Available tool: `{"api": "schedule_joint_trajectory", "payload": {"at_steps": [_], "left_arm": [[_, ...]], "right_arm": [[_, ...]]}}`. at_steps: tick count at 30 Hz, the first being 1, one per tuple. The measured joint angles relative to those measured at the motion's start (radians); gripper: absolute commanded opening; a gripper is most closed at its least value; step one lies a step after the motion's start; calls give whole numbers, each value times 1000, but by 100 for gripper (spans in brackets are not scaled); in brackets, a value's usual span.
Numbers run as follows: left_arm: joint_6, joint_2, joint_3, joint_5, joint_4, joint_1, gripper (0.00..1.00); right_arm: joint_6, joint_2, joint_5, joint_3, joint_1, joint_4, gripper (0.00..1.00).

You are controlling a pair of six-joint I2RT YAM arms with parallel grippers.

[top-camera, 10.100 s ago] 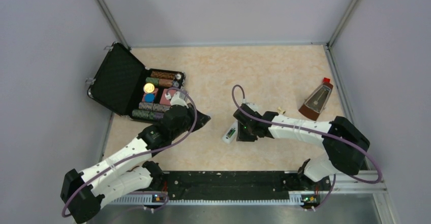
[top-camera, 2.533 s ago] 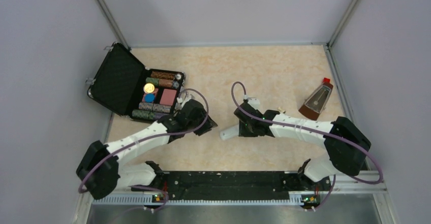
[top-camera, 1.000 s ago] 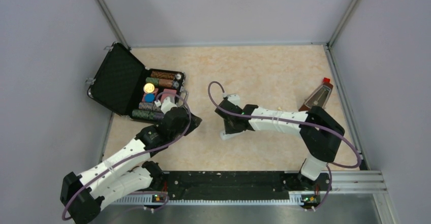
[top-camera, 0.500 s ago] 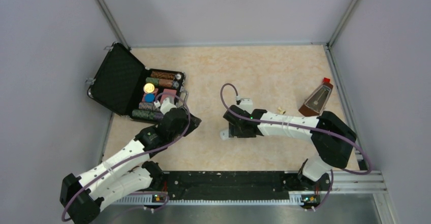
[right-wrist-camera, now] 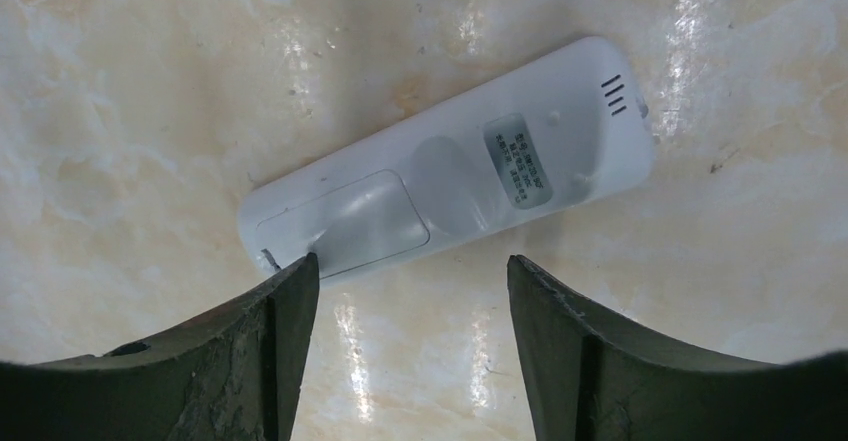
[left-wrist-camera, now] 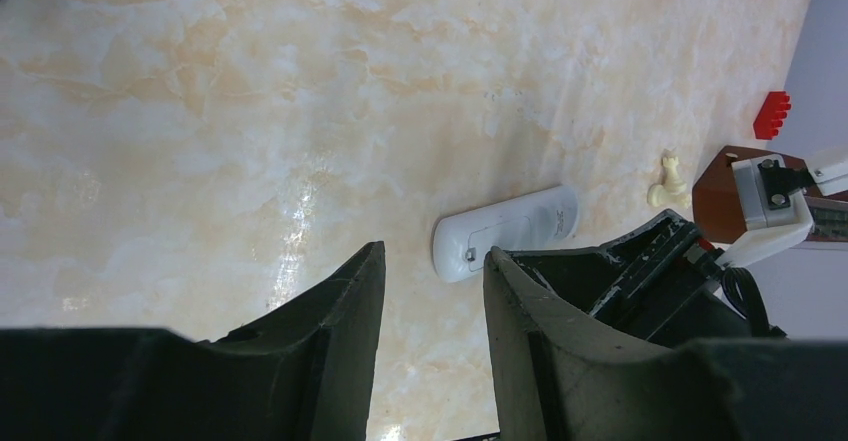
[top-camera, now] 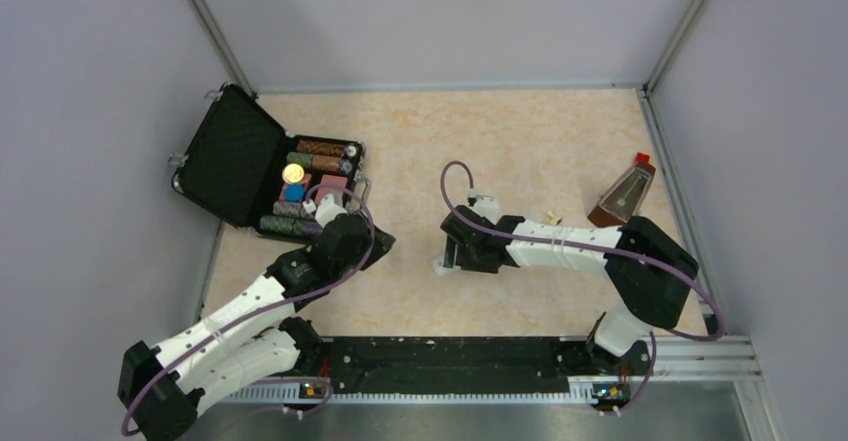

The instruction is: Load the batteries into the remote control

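Note:
The remote control [right-wrist-camera: 450,166] lies flat on the table with its plain white back up and the battery cover closed. My right gripper [right-wrist-camera: 410,271] is open just above it, and its left fingertip [right-wrist-camera: 290,291] overlaps the cover end. In the top view the right gripper [top-camera: 452,251] hides most of the remote [top-camera: 440,265]. My left gripper [top-camera: 383,240] is open and empty, a short way left of the remote. In the left wrist view the remote [left-wrist-camera: 505,231] lies just beyond the left gripper [left-wrist-camera: 433,261]. No batteries are in view.
An open black case [top-camera: 225,156] with coloured chip rolls stands at the back left, close behind the left gripper. A brown metronome [top-camera: 622,198] stands at the right. A small cream piece [top-camera: 551,217] lies on the table near the right forearm.
Ten seconds ago the remote's open compartment showed something green; now its closed back is up. In the last second the right gripper shifted slightly right over the remote. The left gripper stayed put.

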State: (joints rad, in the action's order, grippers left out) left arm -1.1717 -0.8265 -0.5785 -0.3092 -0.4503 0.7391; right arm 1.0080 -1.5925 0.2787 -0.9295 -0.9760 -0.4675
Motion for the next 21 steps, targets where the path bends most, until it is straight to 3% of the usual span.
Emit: {"api": "schedule_joint_trajectory", "payload": {"at_steps": [12, 21], "left_arm": [[1, 4, 0, -5, 0, -1, 46], [18, 9, 0, -7, -4, -6, 46]], "right_arm": [[6, -50, -53, -14, 2, 47, 49], [-155, -30, -119, 38, 27, 147, 46]]}}
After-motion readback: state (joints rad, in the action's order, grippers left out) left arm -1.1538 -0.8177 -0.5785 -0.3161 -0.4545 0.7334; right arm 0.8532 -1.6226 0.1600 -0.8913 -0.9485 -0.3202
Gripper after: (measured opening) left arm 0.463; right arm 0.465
